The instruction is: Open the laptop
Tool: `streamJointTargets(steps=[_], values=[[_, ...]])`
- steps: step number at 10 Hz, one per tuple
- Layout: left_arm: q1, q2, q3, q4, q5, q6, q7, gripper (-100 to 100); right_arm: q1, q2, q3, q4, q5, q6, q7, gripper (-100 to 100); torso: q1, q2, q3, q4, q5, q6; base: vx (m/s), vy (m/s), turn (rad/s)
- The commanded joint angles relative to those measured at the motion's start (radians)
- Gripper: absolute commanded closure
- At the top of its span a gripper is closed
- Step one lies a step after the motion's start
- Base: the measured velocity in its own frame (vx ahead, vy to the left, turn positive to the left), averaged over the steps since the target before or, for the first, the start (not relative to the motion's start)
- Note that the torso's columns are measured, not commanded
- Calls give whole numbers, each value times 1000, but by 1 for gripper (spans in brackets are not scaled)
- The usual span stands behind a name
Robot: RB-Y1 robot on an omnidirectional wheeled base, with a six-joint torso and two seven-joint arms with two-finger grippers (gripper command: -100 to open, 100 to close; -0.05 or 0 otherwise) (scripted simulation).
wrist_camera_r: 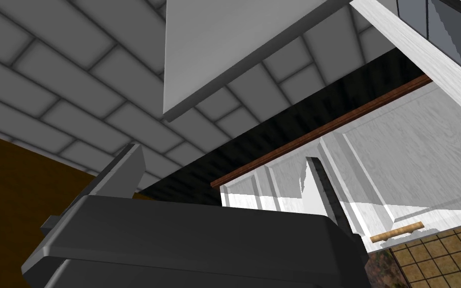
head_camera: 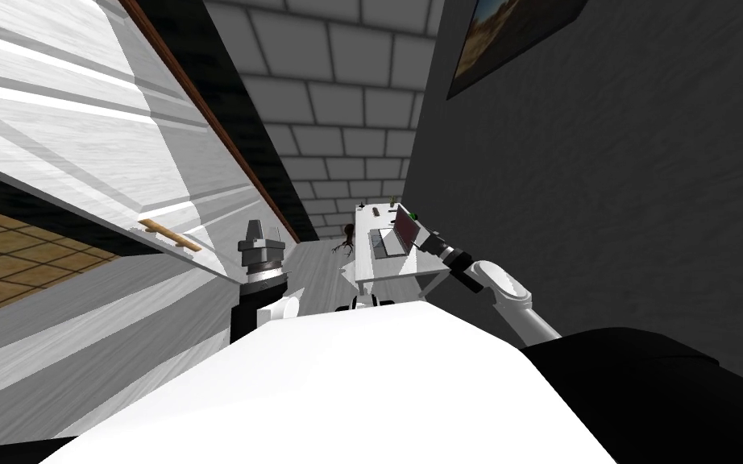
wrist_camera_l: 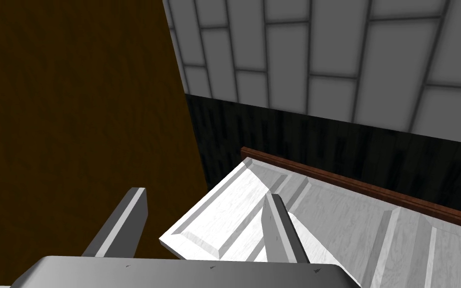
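Note:
The laptop [head_camera: 395, 236] sits on a small white table [head_camera: 394, 267] ahead of me. Its lid is raised at a slant and its grey base lies flat. My right arm reaches to the lid's right side, with the right gripper [head_camera: 425, 237] close against the lid's back. In the right wrist view that gripper [wrist_camera_r: 222, 175] is open with nothing between its fingers. A flat light grey panel with a dark edge [wrist_camera_r: 214, 55] hangs just beyond the fingertips. My left gripper [head_camera: 259, 229] points upward near the white door, and its wrist view shows it [wrist_camera_l: 202, 215] open and holding nothing.
A white panelled door [head_camera: 120, 153] with a wooden handle [head_camera: 170, 234] runs along my left. A dark wall [head_camera: 603, 201] with a picture [head_camera: 507, 32] closes the right side. Small items [head_camera: 375, 211] lie at the table's far end. A dark twiggy object [head_camera: 346, 242] stands left of the table.

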Motion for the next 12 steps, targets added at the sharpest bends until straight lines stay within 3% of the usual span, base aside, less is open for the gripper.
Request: streamJointTargets(steps=[1,8,10,12], values=[[0,0,0,0,0,0,0,0,-3,-8,8,-7,2,4,-7,-100,-2,-1,0,0,-1,-1,1,-8,21],[0,0,0,0,0,0,0,0,-3,-8,8,-7,2,4,-7,-100,-2,-1,0,0,-1,0,0,-1,3],[0,0,0,0,0,0,0,0,17,-8,22,-51,4,-12,-6,-100,0,0,0,0,0,1,-6,56,-159],[0,0,0,0,0,0,0,0,17,-8,22,-51,4,-12,-6,-100,-3,-1,0,0,-1,0,-2,17,-49]])
